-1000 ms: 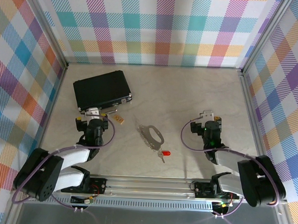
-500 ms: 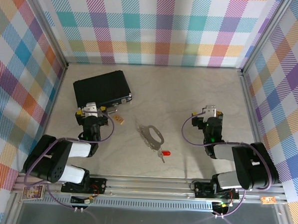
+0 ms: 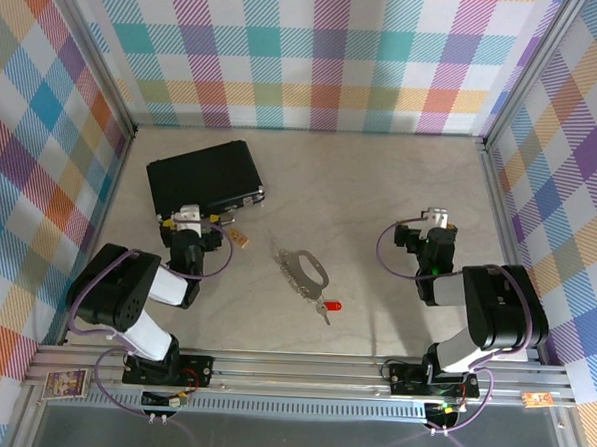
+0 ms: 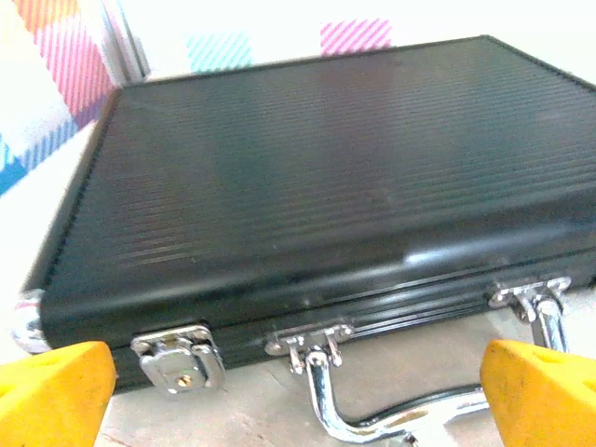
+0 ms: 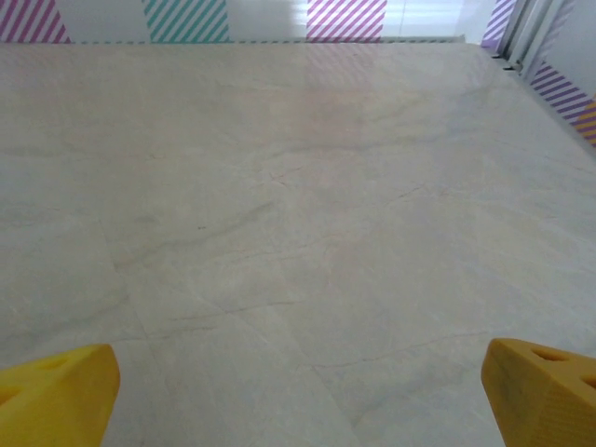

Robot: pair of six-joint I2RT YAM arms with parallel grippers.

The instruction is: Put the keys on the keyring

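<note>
Red-headed, the key lies on the counter at five o'clock of the keyring, nobody holding it. Both arms have moved slightly forward: left fingers gape at the black case, right fingers gape over the counter. Threading hasn't started.

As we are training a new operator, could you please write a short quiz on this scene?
1. True or false: the left claw holds the key.
2. The left wrist camera faces: A) the black case, B) a bowl, C) a mug.
3. Which lies nearer the robot, the key or the keyring?
Key: 1 false; 2 A; 3 the key.
</note>
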